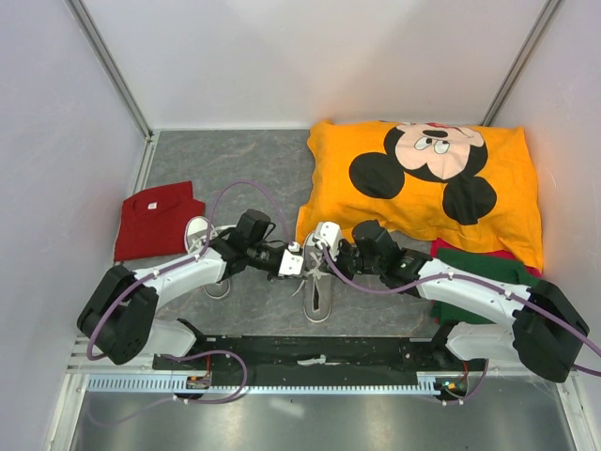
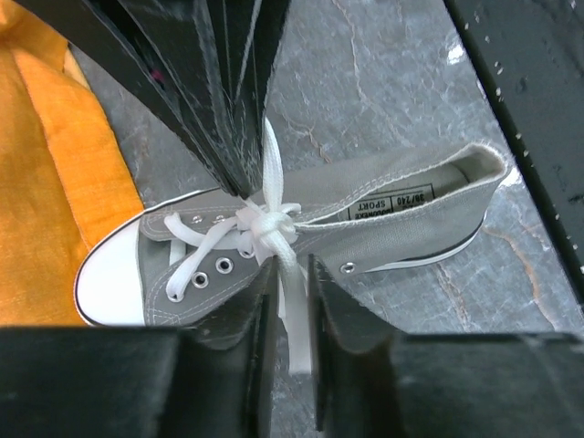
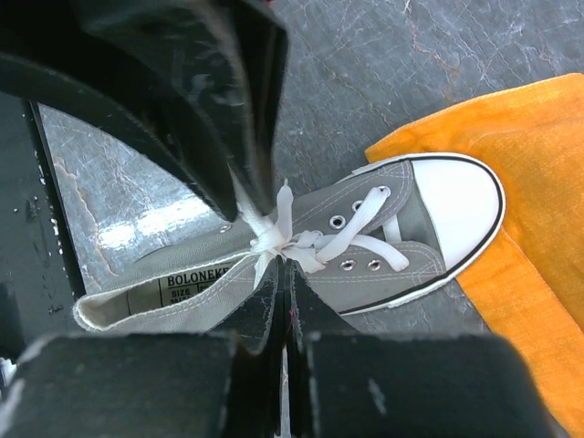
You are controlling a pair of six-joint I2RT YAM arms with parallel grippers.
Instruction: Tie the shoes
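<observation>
We saw a grey marbled table (image 1: 254, 160) from above. An orange Mickey Mouse pillow (image 1: 423, 188) filled the upper right, and a folded red shirt (image 1: 155, 221) lay at the left. The two arms reached in from the bottom corners and met over one grey sneaker (image 1: 317, 293) at the centre of the frame, its toe at the pillow's edge. The second sneaker (image 1: 199, 230) lay left of centre, mostly hidden behind the left arm, so we could not tell how its laces stood.

We judged the job to be at an early stage. The centre shoe had one simple knot (image 2: 269, 224) sitting snug above the eyelets, and no bow loops showed. This shoe was grey canvas with a white toe cap (image 2: 109, 274), a white sole and metal eyelets.

The right gripper (image 3: 281, 274) was clamped on one end of the white lace (image 2: 271, 160). The left gripper (image 2: 292, 269) had its jaws narrow around the other end, and we could not tell whether they pinched it.
</observation>
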